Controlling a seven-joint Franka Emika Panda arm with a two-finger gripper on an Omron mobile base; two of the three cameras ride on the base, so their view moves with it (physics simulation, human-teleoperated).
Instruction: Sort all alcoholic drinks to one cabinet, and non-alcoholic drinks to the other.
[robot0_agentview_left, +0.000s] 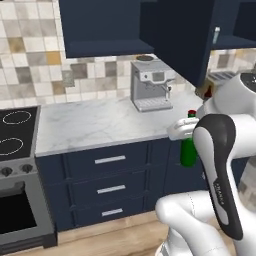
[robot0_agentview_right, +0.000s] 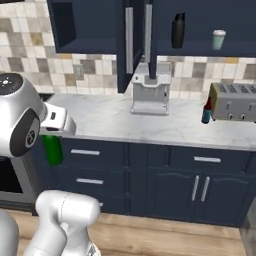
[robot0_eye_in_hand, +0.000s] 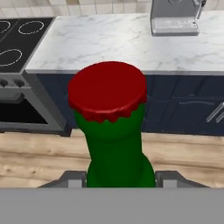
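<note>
The jaws clench the green bottle (robot0_eye_in_hand: 116, 144) – upright, out in front of the desk (robot0_agentview_left: 100, 125), off its edge. The flask (robot0_agentview_right: 178, 31) and cup (robot0_agentview_right: 218, 39) stand on the wide cabinet's shelf (robot0_agentview_right: 200, 50).

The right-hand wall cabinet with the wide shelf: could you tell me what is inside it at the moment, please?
On the shelf of the wide cabinet stand the black flask and, apart to its right, the pale teal cup. The shelf's far right end runs out of frame, so anything there cannot be seen.

Green bottle (robot0_eye_in_hand: 117, 153), red cap (robot0_eye_in_hand: 107, 89)
</note>
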